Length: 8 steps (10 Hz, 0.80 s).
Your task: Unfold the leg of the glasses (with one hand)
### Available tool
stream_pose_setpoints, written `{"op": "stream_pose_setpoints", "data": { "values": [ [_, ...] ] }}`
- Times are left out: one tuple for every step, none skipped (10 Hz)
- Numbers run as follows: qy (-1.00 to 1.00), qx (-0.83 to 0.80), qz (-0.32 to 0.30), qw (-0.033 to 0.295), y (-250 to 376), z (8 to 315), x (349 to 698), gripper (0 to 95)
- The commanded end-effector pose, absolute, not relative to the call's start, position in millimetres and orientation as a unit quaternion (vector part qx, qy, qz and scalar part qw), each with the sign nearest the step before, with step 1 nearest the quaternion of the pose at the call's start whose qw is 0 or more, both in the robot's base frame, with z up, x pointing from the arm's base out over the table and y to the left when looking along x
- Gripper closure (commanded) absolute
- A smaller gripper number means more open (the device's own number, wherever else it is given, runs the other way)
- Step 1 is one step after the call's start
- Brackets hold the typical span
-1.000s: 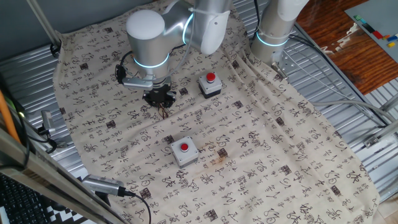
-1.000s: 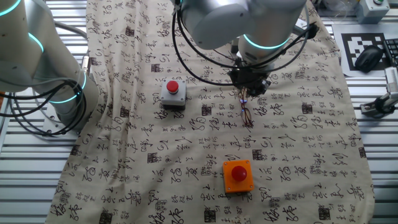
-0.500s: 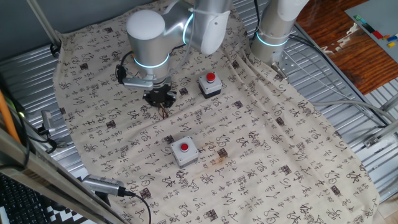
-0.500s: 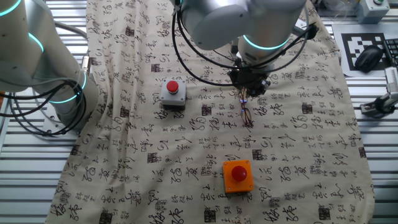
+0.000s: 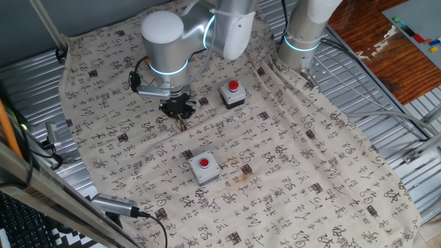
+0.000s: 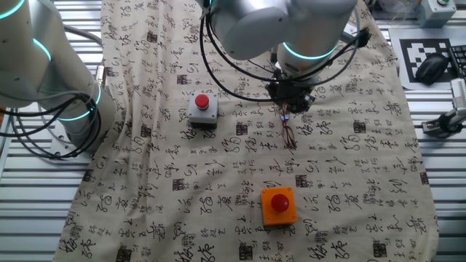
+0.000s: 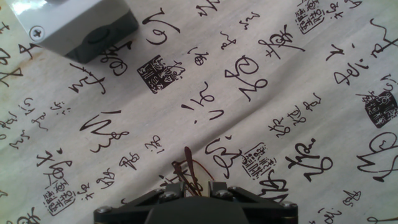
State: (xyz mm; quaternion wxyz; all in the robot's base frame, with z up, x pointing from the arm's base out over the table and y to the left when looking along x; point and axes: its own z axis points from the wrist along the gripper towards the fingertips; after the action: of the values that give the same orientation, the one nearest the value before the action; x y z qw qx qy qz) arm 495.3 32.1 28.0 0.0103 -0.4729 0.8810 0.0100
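Gripper (image 6: pixel 290 104) sits low over the printed cloth (image 6: pixel 218 175), fingers pinching one end of the glasses (image 6: pixel 288 131). Rest of the frame hangs down toward the cloth; hand view shows the thin reddish wire (image 7: pixel 186 174) caught between the fingertips

Even, bright overhead light; soft shadows only. Fixed views sharp. Hand view: grey box (image 7: pixel 78 28) at 11 o'clock slightly blurred, cloth (image 7: pixel 280 74) print crisp.

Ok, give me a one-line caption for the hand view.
Claw low over the printed cloth, glasses at its fingertips, grey button box top left.
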Motion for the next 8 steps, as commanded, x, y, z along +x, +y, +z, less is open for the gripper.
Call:
{"op": "stream_pose_setpoints", "data": {
  "values": [
    [0.882, -0.472, 0.009, 0.010, 32.0, 27.8, 495.7, 95.0],
    [0.882, -0.471, 0.009, 0.010, 32.0, 27.8, 495.7, 95.0],
    [0.882, -0.471, 0.010, 0.010, 32.0, 27.8, 495.7, 95.0],
    [0.882, -0.471, 0.010, 0.010, 32.0, 27.8, 495.7, 95.0],
    [0.882, -0.471, 0.011, 0.011, 32.0, 27.9, 495.7, 95.0],
    [0.882, -0.471, 0.012, 0.011, 32.1, 28.8, 495.5, 95.0],
    [0.882, -0.471, 0.012, 0.011, 32.2, 29.8, 495.4, 95.0],
    [0.882, -0.471, 0.012, 0.011, 32.3, 31.0, 495.1, 95.0]
  ]
}}
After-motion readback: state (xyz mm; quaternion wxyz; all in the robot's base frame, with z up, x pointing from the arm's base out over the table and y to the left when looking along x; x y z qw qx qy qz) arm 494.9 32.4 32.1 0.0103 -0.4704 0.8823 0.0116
